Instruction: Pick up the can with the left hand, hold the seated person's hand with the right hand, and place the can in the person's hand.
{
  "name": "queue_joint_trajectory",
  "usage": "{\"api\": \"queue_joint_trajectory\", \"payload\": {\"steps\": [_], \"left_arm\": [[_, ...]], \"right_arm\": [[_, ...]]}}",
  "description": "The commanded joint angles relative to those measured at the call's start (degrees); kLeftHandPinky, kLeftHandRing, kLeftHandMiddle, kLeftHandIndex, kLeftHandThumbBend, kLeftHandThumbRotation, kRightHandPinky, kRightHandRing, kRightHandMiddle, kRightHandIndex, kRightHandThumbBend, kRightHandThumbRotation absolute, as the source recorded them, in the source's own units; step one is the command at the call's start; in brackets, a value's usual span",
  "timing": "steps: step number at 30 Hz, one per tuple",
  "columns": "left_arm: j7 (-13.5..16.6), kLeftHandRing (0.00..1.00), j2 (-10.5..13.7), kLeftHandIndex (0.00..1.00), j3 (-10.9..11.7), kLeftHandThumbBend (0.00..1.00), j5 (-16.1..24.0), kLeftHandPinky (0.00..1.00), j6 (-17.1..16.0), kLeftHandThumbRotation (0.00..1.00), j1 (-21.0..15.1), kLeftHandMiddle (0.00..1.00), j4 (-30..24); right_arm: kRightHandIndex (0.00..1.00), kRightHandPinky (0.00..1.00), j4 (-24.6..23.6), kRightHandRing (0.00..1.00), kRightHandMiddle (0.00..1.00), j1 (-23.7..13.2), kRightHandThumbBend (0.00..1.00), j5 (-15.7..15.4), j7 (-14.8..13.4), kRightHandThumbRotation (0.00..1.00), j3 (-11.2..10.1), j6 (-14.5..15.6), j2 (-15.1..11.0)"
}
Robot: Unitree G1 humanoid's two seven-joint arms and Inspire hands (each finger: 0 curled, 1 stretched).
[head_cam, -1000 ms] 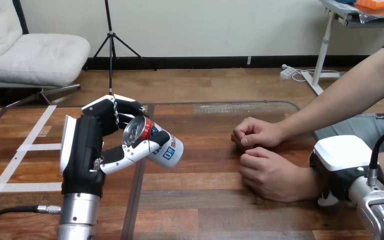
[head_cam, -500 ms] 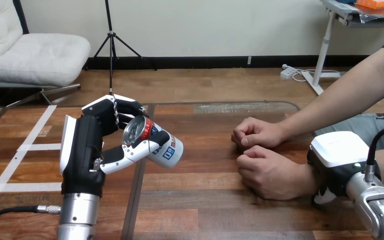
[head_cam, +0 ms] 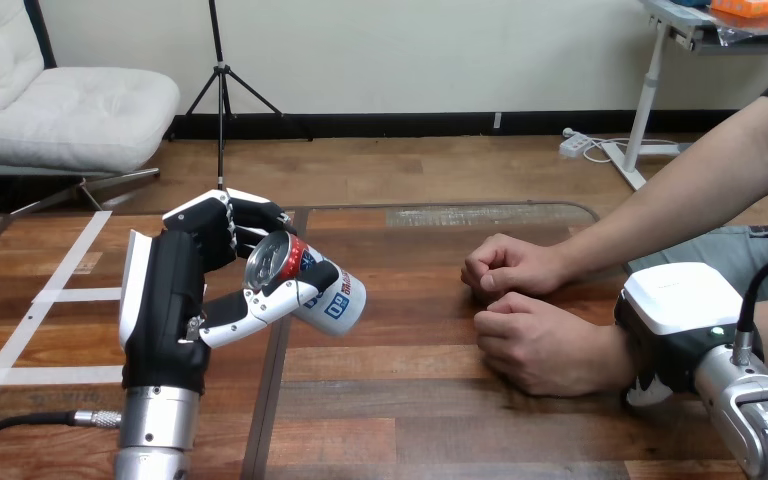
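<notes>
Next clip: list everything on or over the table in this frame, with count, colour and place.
table: one, brown wood, across the view.
tape strips: several, white, on the table's left part.
can: one, white with red and blue print and a silver top; tilted, left of centre.
person's hands: two, closed, on the table at right, one behind the other.
left hand: one, black and white, fingers and thumb curled round the can.
right hand: one, black with a white shell, at the nearer hand's wrist; grip cannot be told.

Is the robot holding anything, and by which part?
Its left hand grips the can round its side, near the top. Whether the right hand grips the person's wrist cannot be told.
</notes>
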Motion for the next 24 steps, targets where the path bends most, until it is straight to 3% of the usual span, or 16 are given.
{"api": "queue_joint_trajectory", "payload": {"steps": [1, 13, 21, 24], "left_arm": [[0.4, 0.38, 0.0, 0.43, 0.4, 0.67, -0.1, 0.33, -0.8, 0.00, -2.8, 0.44, -3.6], [0.3, 0.38, 0.2, 0.43, 0.3, 0.65, 0.2, 0.32, 0.2, 0.00, -2.6, 0.44, -3.5], [0.3, 0.38, 0.4, 0.44, 0.3, 0.66, 0.6, 0.32, 0.1, 0.00, -2.8, 0.43, -3.1], [0.0, 0.38, 0.4, 0.44, 0.3, 0.66, 0.4, 0.32, -0.1, 0.00, -2.9, 0.43, -2.8]], "right_arm": [[0.36, 0.00, 0.8, 0.05, 0.15, -1.6, 0.54, 3.3, -1.4, 0.00, -1.5, -0.3, 0.5], [0.38, 0.00, -0.6, 0.10, 0.21, -0.7, 0.66, 5.0, -2.9, 0.00, -2.2, -0.9, -0.2], [0.33, 0.00, -2.6, 0.09, 0.19, 0.0, 0.52, 5.5, -3.2, 0.00, -2.9, -0.3, -0.5], [0.32, 0.00, -4.0, 0.09, 0.20, 0.4, 0.53, 5.7, -2.6, 0.00, -3.4, 0.2, -0.5]]}}
